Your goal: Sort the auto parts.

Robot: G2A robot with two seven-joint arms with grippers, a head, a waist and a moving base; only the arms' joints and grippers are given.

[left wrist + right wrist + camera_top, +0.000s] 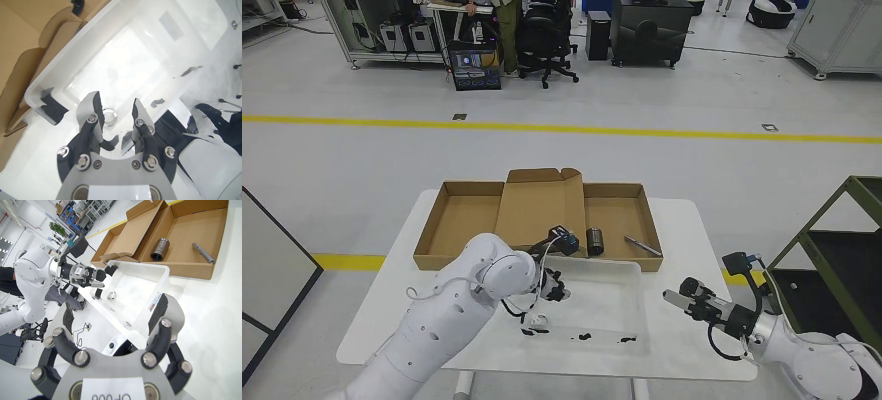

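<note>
**L gripper over ring in bin; pick not yet made**

R gripper near table edge, jaws spread wide, empty. L gripper low over one end of white bin, jaws spread, nothing pinched. Metal ring lies flat on bin floor just ahead of pads, apart from them. Judged step: grasp ring. To do it well: centre ring btwn pads; drop till tips near floor; close on outer rim; ring is low and looks slick, may skid or tip. Beyond bin, cardboard box: bushing and shaft in same compartment, apart.
</note>
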